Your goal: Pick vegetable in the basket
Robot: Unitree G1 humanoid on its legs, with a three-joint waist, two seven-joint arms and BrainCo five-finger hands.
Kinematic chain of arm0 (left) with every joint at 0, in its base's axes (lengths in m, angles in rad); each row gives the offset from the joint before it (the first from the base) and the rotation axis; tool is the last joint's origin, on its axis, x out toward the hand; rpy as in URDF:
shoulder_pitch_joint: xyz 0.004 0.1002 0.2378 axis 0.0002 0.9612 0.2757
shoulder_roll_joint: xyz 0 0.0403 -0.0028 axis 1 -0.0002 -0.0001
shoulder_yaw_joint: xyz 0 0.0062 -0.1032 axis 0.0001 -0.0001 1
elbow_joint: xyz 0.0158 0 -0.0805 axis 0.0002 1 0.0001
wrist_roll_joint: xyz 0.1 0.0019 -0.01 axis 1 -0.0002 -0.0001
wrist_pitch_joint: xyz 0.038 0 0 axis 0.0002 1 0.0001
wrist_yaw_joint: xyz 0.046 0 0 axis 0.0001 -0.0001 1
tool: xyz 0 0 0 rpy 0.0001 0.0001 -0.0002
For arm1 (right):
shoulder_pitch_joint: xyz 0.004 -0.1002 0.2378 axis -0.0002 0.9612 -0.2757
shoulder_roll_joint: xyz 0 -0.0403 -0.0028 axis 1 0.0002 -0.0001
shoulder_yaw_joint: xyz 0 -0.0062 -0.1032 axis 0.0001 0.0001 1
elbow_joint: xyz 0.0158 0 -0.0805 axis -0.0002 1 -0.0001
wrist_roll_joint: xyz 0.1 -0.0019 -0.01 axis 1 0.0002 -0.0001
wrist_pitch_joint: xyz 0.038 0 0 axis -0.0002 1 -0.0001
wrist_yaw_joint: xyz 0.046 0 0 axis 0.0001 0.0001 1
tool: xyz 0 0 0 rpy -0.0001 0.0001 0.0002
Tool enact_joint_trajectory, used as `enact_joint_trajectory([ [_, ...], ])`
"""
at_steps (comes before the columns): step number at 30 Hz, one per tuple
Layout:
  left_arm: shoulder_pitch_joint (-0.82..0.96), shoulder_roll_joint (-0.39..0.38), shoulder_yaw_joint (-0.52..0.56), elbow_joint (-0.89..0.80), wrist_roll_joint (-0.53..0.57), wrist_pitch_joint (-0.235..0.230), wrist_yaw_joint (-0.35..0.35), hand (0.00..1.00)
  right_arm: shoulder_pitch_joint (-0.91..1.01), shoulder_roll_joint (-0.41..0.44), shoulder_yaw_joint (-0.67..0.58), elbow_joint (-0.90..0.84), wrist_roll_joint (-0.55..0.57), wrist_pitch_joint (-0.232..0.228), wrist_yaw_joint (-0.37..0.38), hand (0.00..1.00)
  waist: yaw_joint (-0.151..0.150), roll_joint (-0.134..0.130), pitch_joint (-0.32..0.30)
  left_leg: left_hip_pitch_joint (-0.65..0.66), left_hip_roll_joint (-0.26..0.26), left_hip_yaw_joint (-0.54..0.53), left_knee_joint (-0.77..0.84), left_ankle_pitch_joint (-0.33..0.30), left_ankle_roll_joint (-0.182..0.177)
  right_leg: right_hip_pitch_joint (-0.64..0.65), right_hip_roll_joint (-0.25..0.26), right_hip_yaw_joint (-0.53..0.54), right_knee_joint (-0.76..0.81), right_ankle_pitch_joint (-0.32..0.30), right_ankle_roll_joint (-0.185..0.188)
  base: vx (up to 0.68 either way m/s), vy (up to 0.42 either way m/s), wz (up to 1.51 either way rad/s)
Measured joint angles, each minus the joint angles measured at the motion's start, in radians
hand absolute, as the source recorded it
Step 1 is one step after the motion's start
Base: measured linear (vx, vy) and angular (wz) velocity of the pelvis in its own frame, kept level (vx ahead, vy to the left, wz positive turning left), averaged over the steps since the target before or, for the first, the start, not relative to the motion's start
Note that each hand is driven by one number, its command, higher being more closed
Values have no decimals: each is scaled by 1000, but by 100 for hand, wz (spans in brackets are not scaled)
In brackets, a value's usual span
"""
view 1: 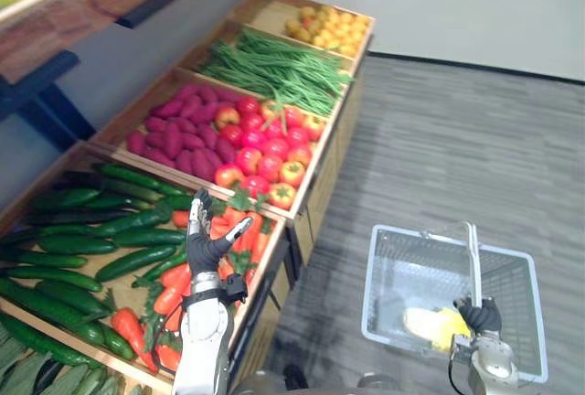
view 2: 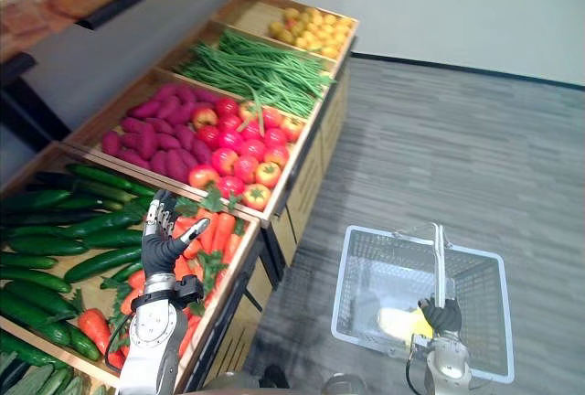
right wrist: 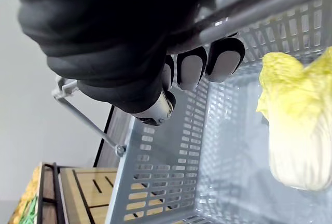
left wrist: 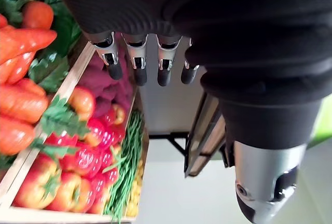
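Grey basket (view 1: 411, 276) hung from right hand (view 1: 480, 314), fingers curled round its handle (view 1: 473, 258); cabbage (view 1: 434, 325) inside. Left hand (view 1: 208, 247) hovered over carrots (view 1: 259, 240) — fingers straight, empty. Advice: lower onto one carrot clear of leaves, close round its middle.

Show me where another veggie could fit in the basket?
Most of the basket floor is bare, from the napa cabbage to the far wall. It's crowded at the near edge, where the cabbage lies by the right robot hand gripping the handle.
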Motion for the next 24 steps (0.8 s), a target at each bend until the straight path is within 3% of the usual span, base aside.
enact_joint_trajectory([
  [1, -12, 3, -14, -1, 13, -1, 7, 0, 26, 15, -2, -11, 8, -7, -1, 100, 2, -12, 1, -5, 11, -53, 41, -18, -30, -30, 21, 89, -78, 10, 16, 270, -344, 163],
  [2, -17, 8, -21, -3, 25, -1, 9, 0, 50, 34, -1, -11, 18, -20, -6, 100, 1, -40, -8, -38, 14, -90, 104, -52, -77, -27, 18, 171, -201, 74, 29, 255, -364, 169],
  [3, -17, 15, -25, -11, 26, -1, 9, 0, 65, 43, 2, -10, 22, -27, -9, 100, 4, -63, -10, -50, 10, -108, 142, -81, -98, -23, 6, 196, -233, 157, 76, 249, -397, 149],
  [4, -13, 10, -27, -1, 26, 4, 8, 0, 73, 36, 1, 9, 28, -28, -16, 100, 8, -62, -4, -56, 30, -144, 178, -112, -124, -23, 10, 148, -183, 145, 81, 286, -443, 129],
  [5, 8, 2, -52, -2, 26, 9, 5, 0, 87, 28, -1, 16, 36, -30, -18, 100, 26, -27, -24, -82, 59, -173, 192, -105, -136, -22, 15, 82, -169, 124, 54, 273, -422, 130],
  [6, 4, 1, -67, -6, 26, 9, 3, 0, 88, 25, -5, 16, 39, -31, -18, 100, 37, -9, -27, -95, 74, -180, 185, -94, -152, -23, 15, 43, -166, 117, 47, 198, -352, 117],
  [8, -2, -9, -72, -23, 26, 9, 1, 0, 82, 28, -6, 21, 48, -31, -16, 100, 55, 5, -26, -108, 98, -188, 153, -67, -182, -20, 10, -20, -164, 111, 36, 35, -300, 166],
  [9, -1, -15, -75, -33, 25, 9, -18, 0, 91, 30, -32, 59, 91, -32, -19, 100, 60, -2, -21, -143, 130, -168, 100, 14, -162, 43, -38, -181, -223, 115, 22, -97, -306, 236],
  [10, 0, -14, -73, -35, 25, 9, -18, 0, 94, 29, -40, 81, 109, -36, -18, 100, 62, -4, -20, -150, 150, -116, 98, 19, -164, 51, -50, -207, -235, 118, 19, -124, -254, 215],
  [17, -37, 53, -47, -41, 70, 19, -37, 0, 111, 44, -51, 154, 155, -37, -18, 100, 54, -31, -26, -151, 196, 74, 15, 75, -169, 81, -72, -221, -315, 118, 54, -45, 10, 45],
  [20, -47, 72, 15, -37, 129, 31, -37, 0, 113, 50, -77, 158, 157, -35, -17, 100, 57, -33, -26, -145, 194, 86, 2, 135, -186, 89, -71, -207, -321, 140, 57, 47, 29, 11],
  [24, -78, 130, 65, 16, 196, 58, -36, 0, 119, 50, -85, 158, 155, -36, 3, 100, 56, -49, -41, -126, 182, 97, -38, 160, -191, 98, -73, -191, -348, 161, 51, 78, 41, -7],
])
